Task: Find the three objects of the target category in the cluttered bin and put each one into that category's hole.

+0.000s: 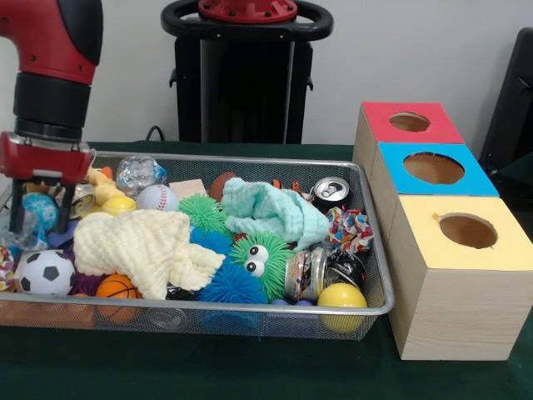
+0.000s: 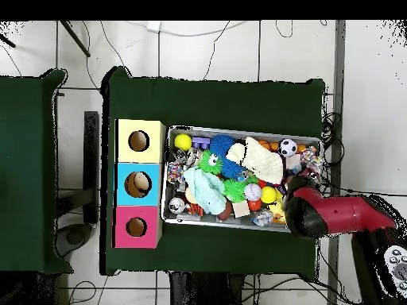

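The end effector (image 1: 29,196) dips into the cluttered bin (image 1: 379,304), its grip hidden among toys.

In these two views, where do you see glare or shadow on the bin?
Front view: small bright glints on the bin's rim and on the can top; soft, even light, only a faint shadow under the gripper. Overhead view: the arm covers the bin's right end; no strong glare visible.
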